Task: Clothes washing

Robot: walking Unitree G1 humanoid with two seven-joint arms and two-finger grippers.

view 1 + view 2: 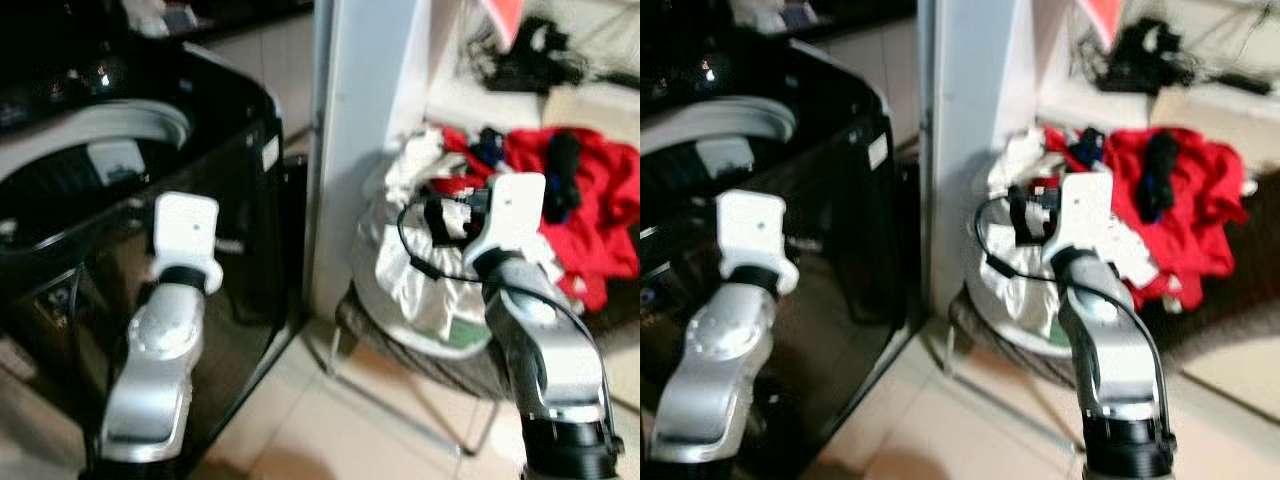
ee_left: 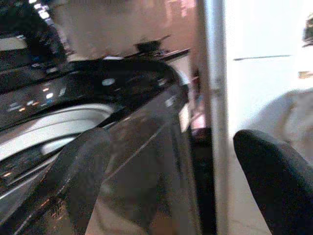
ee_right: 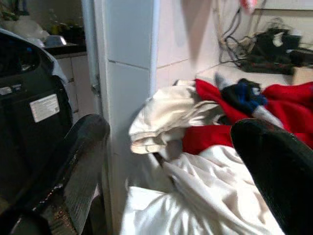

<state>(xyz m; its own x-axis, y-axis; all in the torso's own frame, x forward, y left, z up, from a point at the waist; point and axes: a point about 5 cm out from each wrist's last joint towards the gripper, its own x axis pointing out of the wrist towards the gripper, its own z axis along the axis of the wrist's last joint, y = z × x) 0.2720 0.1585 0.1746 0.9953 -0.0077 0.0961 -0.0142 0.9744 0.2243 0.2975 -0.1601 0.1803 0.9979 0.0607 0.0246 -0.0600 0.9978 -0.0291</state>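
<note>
Left gripper (image 2: 171,181): fingers spread, empty, held beside black top-load washing machine (image 1: 150,200), lid open, drum rim visible. Right gripper (image 3: 176,171): fingers spread, empty, hovering just above laundry pile (image 3: 195,196). White garments (image 1: 420,270) heaped on chair (image 1: 400,350) right of white pillar (image 1: 355,130); red garment (image 1: 590,200) behind, dark socks (image 1: 560,170) on top.

Both arms raised forward; left gripper (image 2: 171,186) and right gripper (image 3: 171,181) fingers spread.
</note>
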